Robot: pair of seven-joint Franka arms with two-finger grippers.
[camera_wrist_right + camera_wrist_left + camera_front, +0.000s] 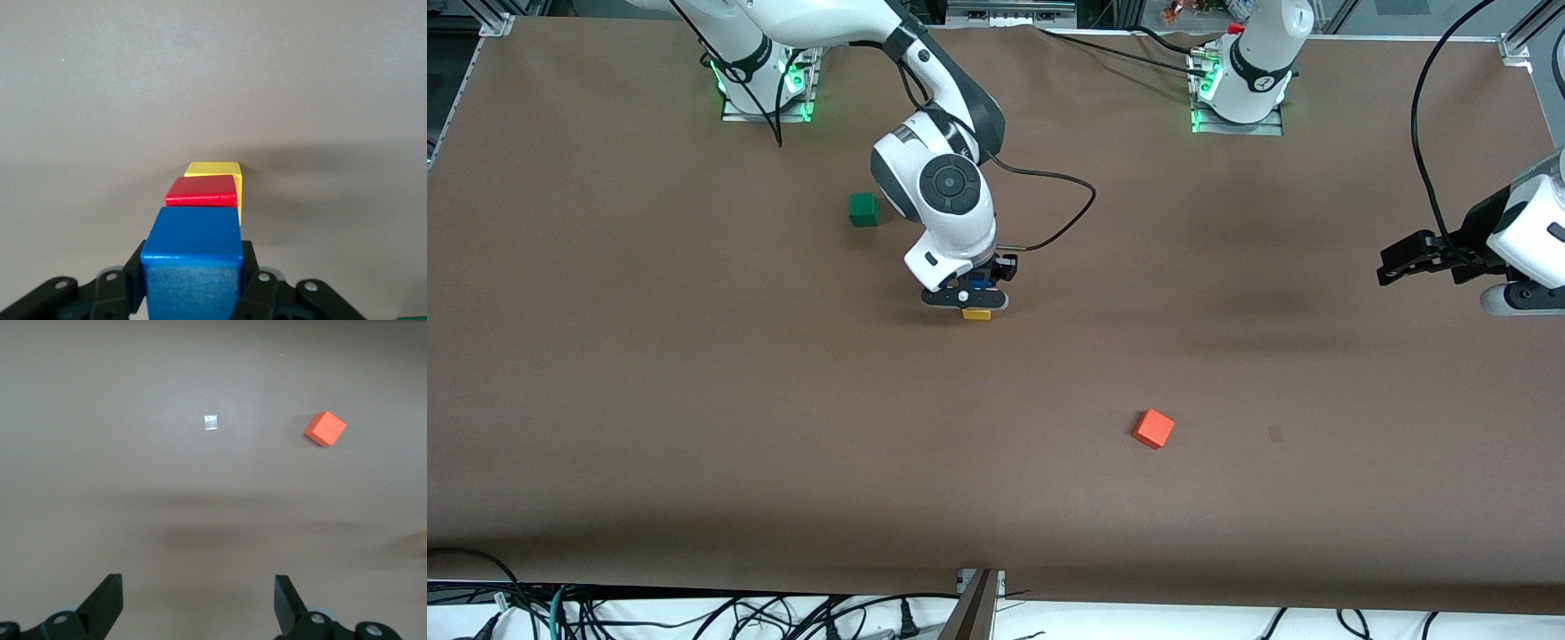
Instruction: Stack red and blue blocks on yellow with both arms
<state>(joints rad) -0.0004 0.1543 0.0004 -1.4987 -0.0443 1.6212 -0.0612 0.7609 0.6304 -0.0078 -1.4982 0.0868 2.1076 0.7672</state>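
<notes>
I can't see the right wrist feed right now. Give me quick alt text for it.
The right gripper is shut on the blue block, held just above the red block, which sits on the yellow block on the brown table. Whether blue already touches red cannot be told. A dark shadow lies on the table beside the stack.

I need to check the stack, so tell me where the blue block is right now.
The blue block is held in the right gripper, over the red block that sits on the yellow block, mid-table, nearer the front camera than the green block.

Blue cube (192, 263) above red cube (202, 191) on yellow cube (217, 171).
</notes>
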